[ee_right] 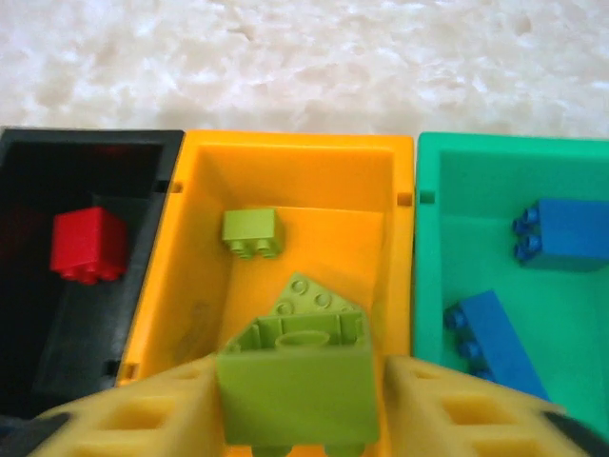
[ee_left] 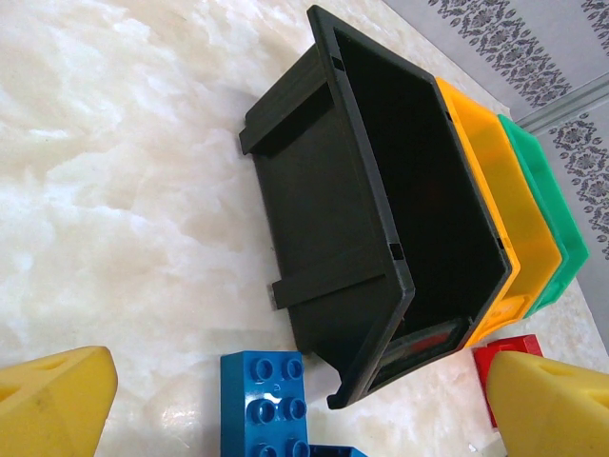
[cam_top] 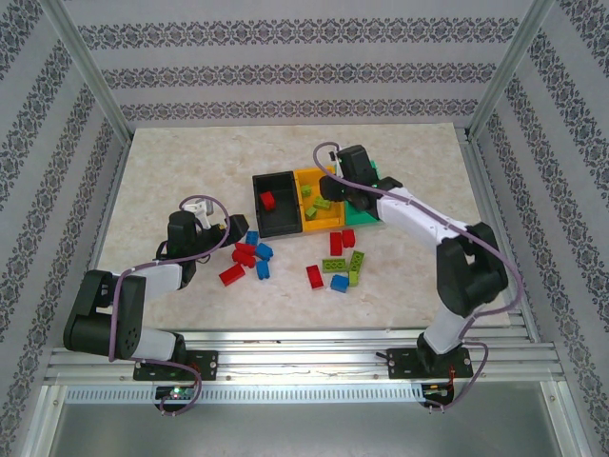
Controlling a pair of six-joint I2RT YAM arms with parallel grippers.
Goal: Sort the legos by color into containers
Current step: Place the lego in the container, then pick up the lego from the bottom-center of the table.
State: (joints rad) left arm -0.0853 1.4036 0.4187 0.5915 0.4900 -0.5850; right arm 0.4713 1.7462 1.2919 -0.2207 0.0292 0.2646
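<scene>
Lime brick (ee_right: 295, 405) sits inside right pincer (ee_right: 303, 373), above yellow bin (ee_right: 285, 150); we can't tell whether it's gripped or loose.

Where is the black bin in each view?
Top external: black bin, left end of the row.
Left wrist: black bin centre frame, side wall facing the camera.
Right wrist: black bin at left edge, red brick inside.
Shared landmark: yellow-orange bin joined alongside it.
</scene>
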